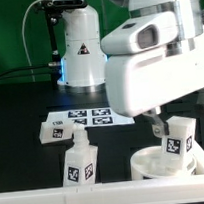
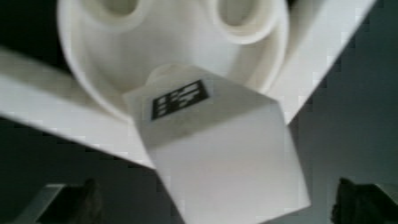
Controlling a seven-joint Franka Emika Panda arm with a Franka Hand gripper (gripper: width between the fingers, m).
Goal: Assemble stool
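The round white stool seat [image 1: 156,167] lies at the front of the exterior view's right, against the corner rail. A chunky white leg [image 1: 178,141] with a black-and-white tag leans at a tilt on it. In the wrist view the leg [image 2: 210,140] stands over the seat [image 2: 169,35], whose sockets show beyond it. My gripper [image 1: 163,125] is right above the leg. In the wrist view the gripper [image 2: 217,202] is open, with a dark finger [image 2: 71,203] on each side of the leg and a gap to it.
A second leg [image 1: 78,162] stands upright at the front left of the exterior view. A third leg [image 1: 56,129] lies beside the marker board [image 1: 91,117]. The long white corner rail [image 1: 88,199] runs along the front. The robot base [image 1: 83,51] stands behind.
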